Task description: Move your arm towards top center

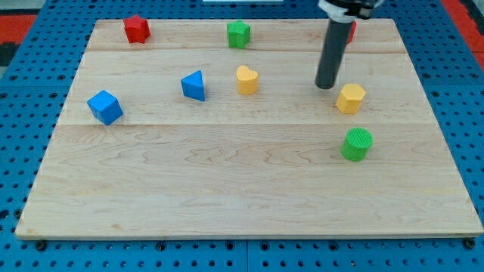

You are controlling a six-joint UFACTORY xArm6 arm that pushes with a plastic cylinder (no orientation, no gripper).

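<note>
Camera view: the rod stands nearly upright, long axis running from the view's top down to the table, lower end pointing down at the wood. My tip rests on the table in the upper right area, right of top center. The rod's upper end meets a grey-white mount, which leaves the frame at the view's top. The arm carries no hand, so no opening state applies; nothing is held.

Positions relative to my tip:
- Yellow hexagonal block: just beside my tip, toward the view's lower right, apart from it.
- Green cylinder: below the yellow hexagonal block, near it.
- Yellow heart block: to the view's left of my tip, well apart.
- Blue triangular block: further left, near the yellow heart block.
- Blue cube: near the table's left edge.
- Green star block: at the top edge, near top center.
- Red block: top left; exact shape unclear.
- Second red block: behind the rod at the top, mostly hidden; shape cannot be told.

Surface: the table is a light wooden board of 3 joined planks, lower half bare but for the green cylinder. It lies on a blue perforated base. Red material shows in the view's top corners.
</note>
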